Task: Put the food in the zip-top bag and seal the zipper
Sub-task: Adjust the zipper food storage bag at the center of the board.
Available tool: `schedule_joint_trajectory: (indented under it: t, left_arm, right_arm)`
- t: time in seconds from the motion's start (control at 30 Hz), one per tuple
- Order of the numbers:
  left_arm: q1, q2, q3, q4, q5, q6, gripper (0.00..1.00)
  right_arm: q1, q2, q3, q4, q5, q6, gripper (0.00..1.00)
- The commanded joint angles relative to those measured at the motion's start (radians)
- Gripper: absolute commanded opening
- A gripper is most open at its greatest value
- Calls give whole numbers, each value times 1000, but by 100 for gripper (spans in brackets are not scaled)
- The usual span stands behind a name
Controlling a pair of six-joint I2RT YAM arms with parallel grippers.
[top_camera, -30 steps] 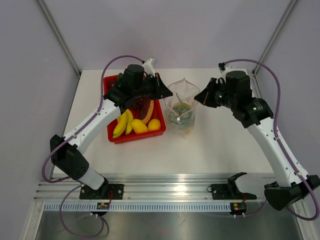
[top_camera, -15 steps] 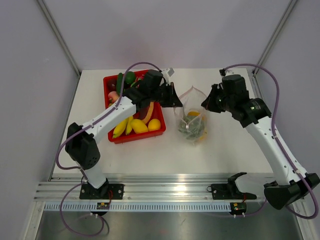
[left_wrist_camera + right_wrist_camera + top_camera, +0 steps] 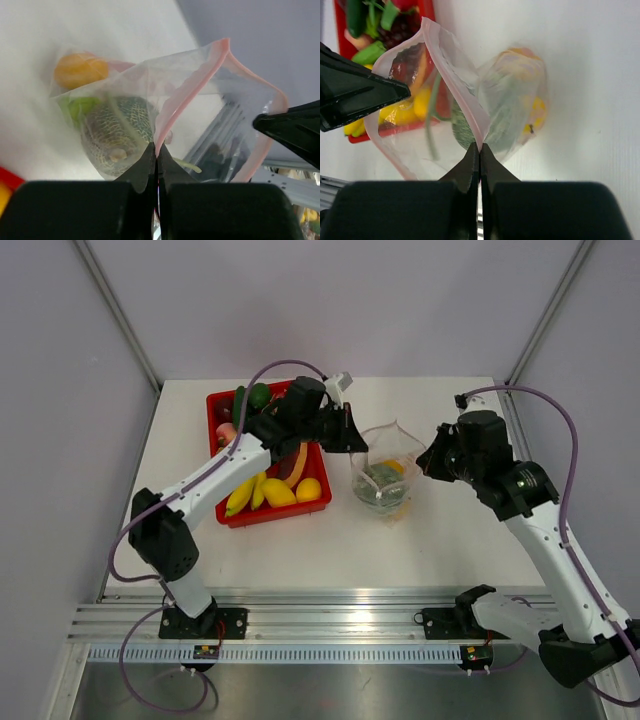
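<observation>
The zip-top bag (image 3: 385,472) hangs over the table between my two grippers, its mouth spread open. My left gripper (image 3: 359,444) is shut on the left end of the pink zipper (image 3: 190,82); my right gripper (image 3: 426,463) is shut on the right end. In the left wrist view the closed jaws (image 3: 157,150) pinch the strip, with the netted melon (image 3: 117,132) and an orange fruit (image 3: 80,70) inside the bag. In the right wrist view the closed jaws (image 3: 479,146) pinch the zipper (image 3: 455,75) above the melon (image 3: 464,127). More food, such as bananas (image 3: 245,488) and a lemon (image 3: 308,489), lies in the tray.
The red tray (image 3: 270,518) stands left of the bag, under my left arm, holding several fruits and green vegetables (image 3: 258,396). A metal rail (image 3: 340,618) runs along the near table edge. Grey walls close in the left, right and back.
Both grippers have carried the bag to the right, away from the tray. The left arm has stretched out after it and the right arm has drawn back.
</observation>
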Motion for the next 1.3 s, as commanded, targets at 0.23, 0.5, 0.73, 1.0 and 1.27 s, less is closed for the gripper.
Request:
schedule_joint_trajectory:
  t: [0.23, 0.5, 0.73, 1.0, 1.27]
  left_arm:
    - [4, 15, 259, -128, 21, 93, 0]
    - [5, 92, 123, 3, 102, 104, 0]
    - [13, 158, 123, -45, 122, 162, 0]
    - [47, 187, 245, -89, 96, 176, 0]
    - [79, 233, 284, 2, 113, 113, 0]
  right_arm:
    - [5, 20, 355, -4, -13, -45, 0]
    - [3, -40, 102, 59, -54, -10, 0]
    - [5, -35, -67, 138, -144, 36, 0]
    - [5, 97, 135, 102, 9, -117, 0]
    - [-35, 285, 370, 74, 37, -237, 0]
